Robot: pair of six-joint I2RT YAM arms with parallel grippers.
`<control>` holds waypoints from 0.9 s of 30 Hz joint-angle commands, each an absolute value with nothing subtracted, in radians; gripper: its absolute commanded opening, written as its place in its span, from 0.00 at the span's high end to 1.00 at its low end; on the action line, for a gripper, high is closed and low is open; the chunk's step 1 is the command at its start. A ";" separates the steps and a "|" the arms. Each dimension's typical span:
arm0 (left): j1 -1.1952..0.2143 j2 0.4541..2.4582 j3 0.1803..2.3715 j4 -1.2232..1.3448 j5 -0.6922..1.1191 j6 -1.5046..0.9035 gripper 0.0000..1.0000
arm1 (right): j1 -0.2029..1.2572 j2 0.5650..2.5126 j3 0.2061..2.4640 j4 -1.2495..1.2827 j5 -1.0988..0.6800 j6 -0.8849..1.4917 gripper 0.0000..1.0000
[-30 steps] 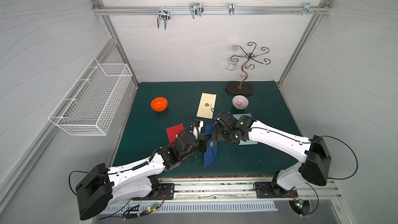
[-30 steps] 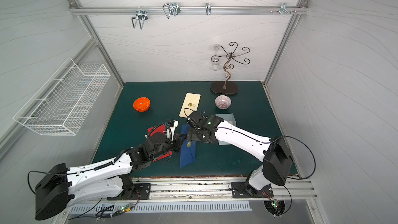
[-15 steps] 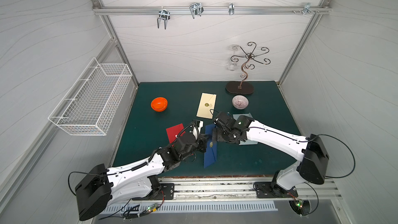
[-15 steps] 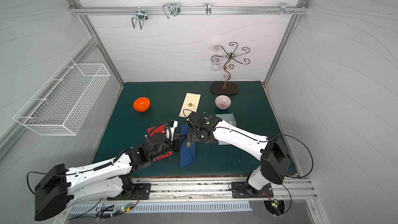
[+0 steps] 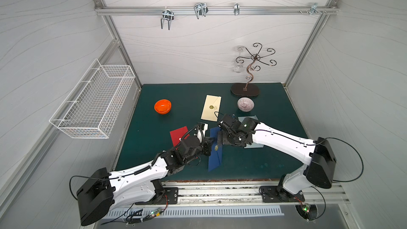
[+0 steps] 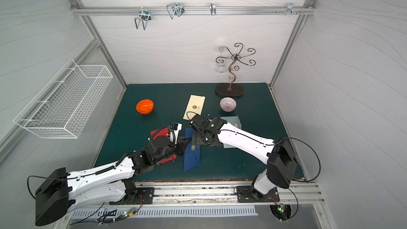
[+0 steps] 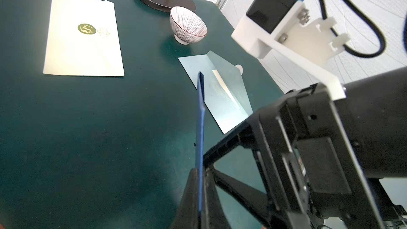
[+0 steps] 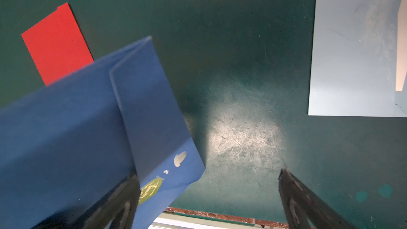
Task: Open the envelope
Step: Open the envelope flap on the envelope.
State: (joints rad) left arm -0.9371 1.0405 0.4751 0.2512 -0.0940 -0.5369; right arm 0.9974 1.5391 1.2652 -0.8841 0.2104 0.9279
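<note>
Left wrist view: left gripper [image 7: 200, 172] pinched tight on edge of blue envelope [image 7: 200, 117], which stands on edge (seen almost edge-on) over green mat [image 7: 88, 128]. Right gripper [image 8: 208, 176] spread wide, gripping nothing; one finger [image 8: 125, 194] overlaps envelope face beside gold seal [image 8: 150, 191]. Both top views: envelope between two grippers, front-centre of mat. Red envelope [image 5: 177, 134] partly under left arm. Pale blue envelope [image 7: 222, 93] flat beyond.

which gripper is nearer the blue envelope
Left. The left gripper is shut on the blue envelope, holding it on edge; the right gripper stands open just beside its flap face.
</note>
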 commanded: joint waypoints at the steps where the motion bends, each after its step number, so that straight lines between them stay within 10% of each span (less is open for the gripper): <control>1: -0.942 1.034 0.502 0.291 -0.089 -0.534 1.00 | 0.997 1.521 1.274 -0.922 0.252 0.937 0.01; 27: -0.942 1.039 0.503 0.323 -0.089 -0.578 1.00 | 1.015 1.541 1.250 -0.880 0.261 1.209 0.01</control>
State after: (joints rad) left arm -0.9371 1.0531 0.4751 0.2523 -0.0910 -0.5781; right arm 1.0054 1.5181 1.2236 -0.8234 0.2501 1.1847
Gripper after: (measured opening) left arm 0.056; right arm 0.988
